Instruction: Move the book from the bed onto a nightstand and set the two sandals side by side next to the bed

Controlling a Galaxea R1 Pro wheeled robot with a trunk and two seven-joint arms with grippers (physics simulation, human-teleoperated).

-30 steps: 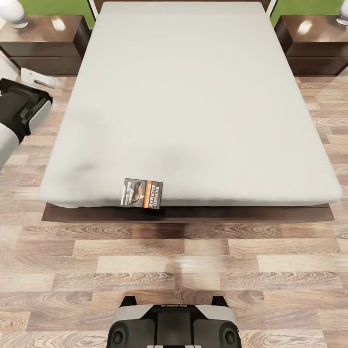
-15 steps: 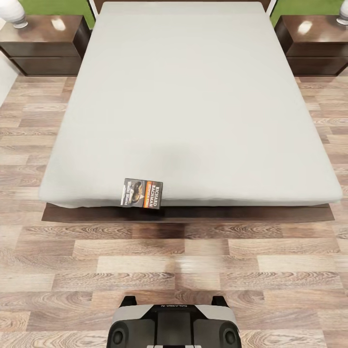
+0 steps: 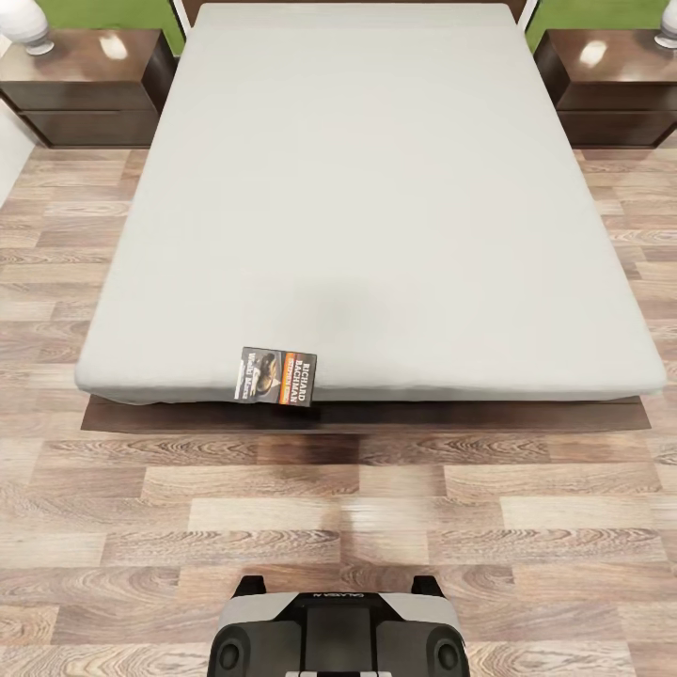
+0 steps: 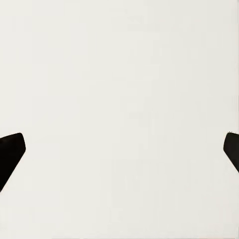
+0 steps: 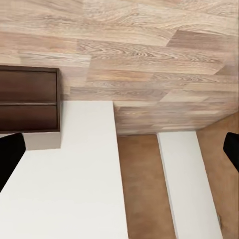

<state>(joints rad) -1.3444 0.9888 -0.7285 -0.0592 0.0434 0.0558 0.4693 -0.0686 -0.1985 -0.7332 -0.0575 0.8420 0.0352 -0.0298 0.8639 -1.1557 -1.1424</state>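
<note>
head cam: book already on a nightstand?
No. The book lies on the bed at its near edge, far from both nightstands.

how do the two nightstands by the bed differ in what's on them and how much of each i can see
The left nightstand carries a white rounded object near its outer back corner, partly cut off by the picture's top edge; on the right nightstand a similar white object is cut off more by the picture's edge. The left one shows more of its top than the right one. Both are dark brown, glossy, with two drawers, flanking the bed at its head.
</note>
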